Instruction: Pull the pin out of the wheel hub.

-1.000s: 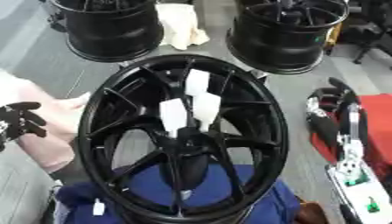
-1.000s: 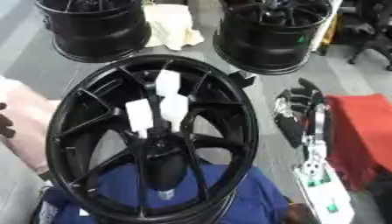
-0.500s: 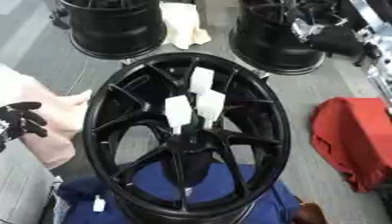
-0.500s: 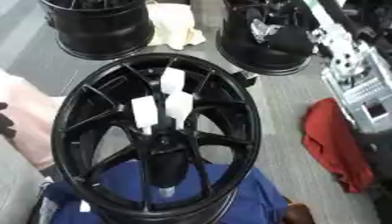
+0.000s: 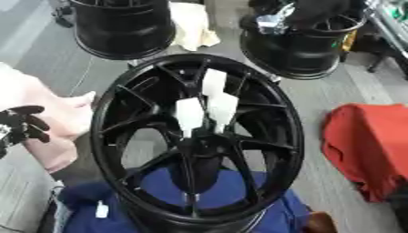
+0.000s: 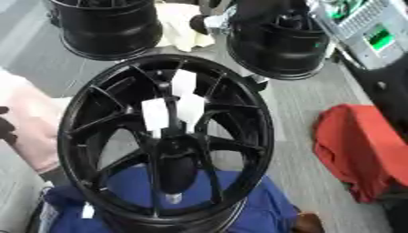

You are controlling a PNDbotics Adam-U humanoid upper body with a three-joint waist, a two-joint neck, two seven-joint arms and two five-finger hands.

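Wheel hub (image 5: 197, 141) fills frame centre, black, spoked, resting on blue cloth (image 5: 171, 191). White pieces (image 5: 206, 107), maybe the pin, stand at hub middle. Left hand (image 5: 17, 125) at left edge, fingers curled, holding nothing, well apart from hub centre. Right hand raised at top right. Red cloth (image 5: 368, 145) at right.

A black wheel hub (image 6: 163, 141) with white tags (image 6: 171, 109) on its spokes rests on blue cloth (image 6: 239, 205).
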